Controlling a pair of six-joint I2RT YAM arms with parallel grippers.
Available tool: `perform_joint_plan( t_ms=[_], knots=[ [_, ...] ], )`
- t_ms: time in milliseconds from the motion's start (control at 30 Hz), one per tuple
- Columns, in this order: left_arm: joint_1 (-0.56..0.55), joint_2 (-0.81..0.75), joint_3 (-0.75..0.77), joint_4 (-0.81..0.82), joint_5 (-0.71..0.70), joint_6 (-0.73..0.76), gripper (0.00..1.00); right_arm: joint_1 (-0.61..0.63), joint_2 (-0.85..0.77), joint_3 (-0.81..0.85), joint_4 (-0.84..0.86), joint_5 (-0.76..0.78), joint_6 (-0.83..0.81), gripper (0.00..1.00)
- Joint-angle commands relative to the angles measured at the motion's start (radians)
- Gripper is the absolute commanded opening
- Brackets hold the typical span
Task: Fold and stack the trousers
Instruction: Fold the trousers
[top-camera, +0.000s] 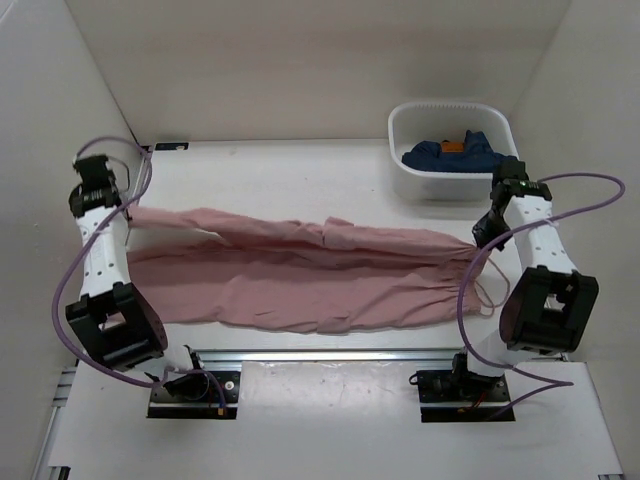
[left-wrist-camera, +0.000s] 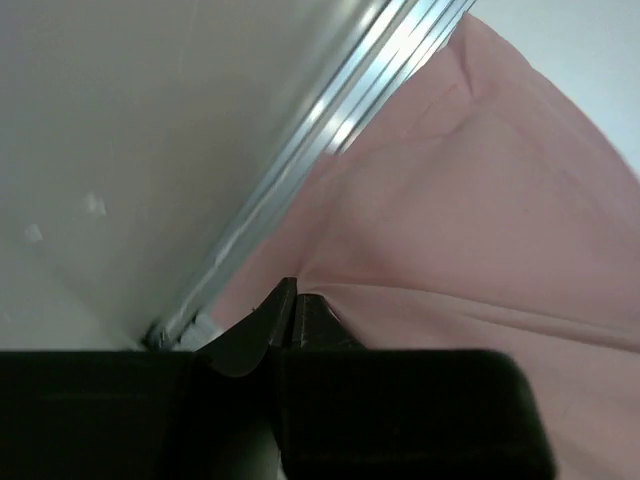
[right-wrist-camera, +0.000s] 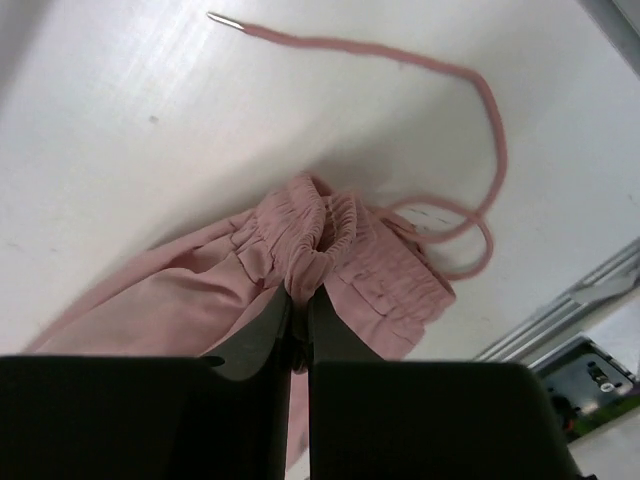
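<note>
2 clenched: L claw (left-wrist-camera: 290, 305) on trousers (top-camera: 300, 275) hem; R claw (right-wrist-camera: 297, 305) on waistband (right-wrist-camera: 340, 235) | bin (top-camera: 440, 187) w/ blue garment (top-camera: 455, 153) near R arm (top-camera: 540, 250)

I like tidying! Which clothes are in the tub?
The dark blue garment with an orange tag; the dusty-pink fabric trousers lie outside the white plastic tub.

A white tub (top-camera: 440, 186) at the far right holds a dark blue garment (top-camera: 472, 156) with an orange tag (top-camera: 454, 146).
</note>
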Motion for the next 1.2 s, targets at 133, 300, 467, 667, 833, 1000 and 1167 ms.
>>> perform_joint_plan(
  t_ms=[133,300,467,667,833,1000,1167],
  knots=[
    [0.213,-0.114,-0.264,0.064,0.02,-0.001,0.14,-0.042,-0.199,-0.138,-0.001,0.048,-0.055,0.0],
    [0.214,-0.094,-0.263,0.064,0.045,-0.001,0.14,-0.053,-0.208,-0.174,0.008,0.016,-0.075,0.0],
    [0.214,-0.026,-0.062,0.073,0.02,-0.001,0.14,-0.091,-0.167,-0.015,-0.059,-0.012,-0.084,0.0],
    [0.256,-0.097,-0.193,0.073,-0.076,-0.001,0.14,-0.091,-0.335,-0.26,-0.131,-0.05,0.025,0.0],
    [0.319,-0.147,-0.468,0.073,-0.101,-0.001,0.14,-0.128,-0.562,-0.496,-0.169,-0.015,0.195,0.0],
    [0.379,-0.072,-0.552,0.073,-0.089,-0.001,0.14,-0.139,-0.578,-0.562,-0.169,-0.009,0.229,0.22],
    [0.413,-0.023,-0.496,0.063,-0.098,-0.001,0.6,-0.139,-0.567,-0.443,-0.199,0.106,0.176,0.64]
  ],
)
